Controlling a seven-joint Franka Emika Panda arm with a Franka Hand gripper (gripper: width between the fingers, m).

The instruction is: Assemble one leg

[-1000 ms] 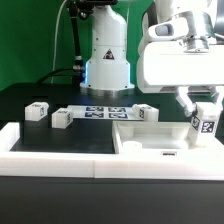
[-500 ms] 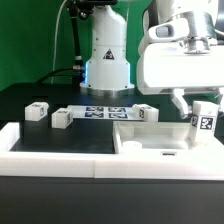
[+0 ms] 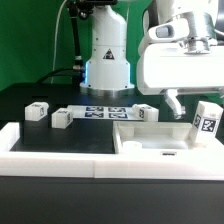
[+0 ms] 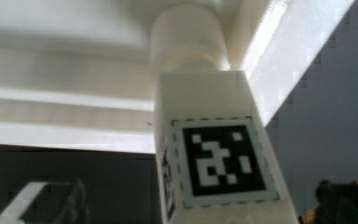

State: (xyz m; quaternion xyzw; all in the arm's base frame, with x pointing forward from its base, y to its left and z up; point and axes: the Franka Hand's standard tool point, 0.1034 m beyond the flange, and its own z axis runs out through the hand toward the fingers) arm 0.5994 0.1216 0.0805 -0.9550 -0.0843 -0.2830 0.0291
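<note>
**Exterior view: tilted leg at the gripper, jaws open**

Exterior view shows the leg (image 3: 208, 119) at that view's right, leaning with its top tipped toward the right and its marker tag (image 3: 209, 125) facing the camera. It sits under the arm's bulky white wrist housing (image 3: 178, 62), by the far right corner of the large white panel (image 3: 150, 141). Whether its foot touches the panel cannot be told.

One finger (image 3: 172, 103) of the gripper (image 3: 189, 106) hangs clear of the leg on the view's left. The other finger is hidden behind the leg, but the jaws stand apart and do not clamp it.

In the wrist view the leg fills the middle of the picture, tag toward the lens, with white surfaces behind it.

Further back on the black table (image 3: 40, 135) lie the marker board (image 3: 105, 112) and three more small tagged posts: two (image 3: 38, 111) (image 3: 61, 118) at the view's left and one (image 3: 146, 112) just beside the board's right end.
</note>
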